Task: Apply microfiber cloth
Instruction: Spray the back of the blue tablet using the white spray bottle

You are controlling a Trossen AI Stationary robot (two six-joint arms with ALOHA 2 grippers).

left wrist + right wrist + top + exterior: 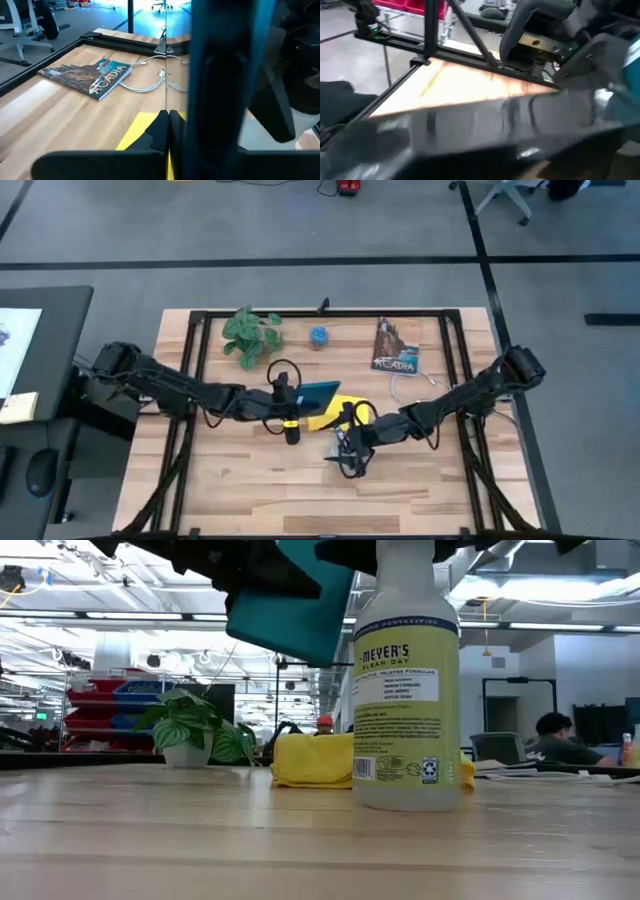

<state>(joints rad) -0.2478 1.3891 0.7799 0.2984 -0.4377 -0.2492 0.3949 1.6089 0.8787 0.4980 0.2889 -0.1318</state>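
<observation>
My left claw [291,420] grips the tablet [318,393] above mid-bench; cloth [330,410] lies bunched beneath, long axis unclear; right claw's [345,442] grip unclear.

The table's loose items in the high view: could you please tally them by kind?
Plant: 1
Blue ball: 1
Acadia book: 1
White cable: 1
Tablet: 1
Microfiber cloth: 1
Spray bottle: 1
Total: 7

Microfiber cloth [328,414]: bright yellow, soft, lying bunched and folded on the wooden surface near its middle, between my two arms. From above only part of it shows, one corner reaching out from under the teal-backed tablet [316,394]. From surface height it [312,762] reads as a low rumpled heap, resting flat just behind the spray bottle [407,680].
</observation>
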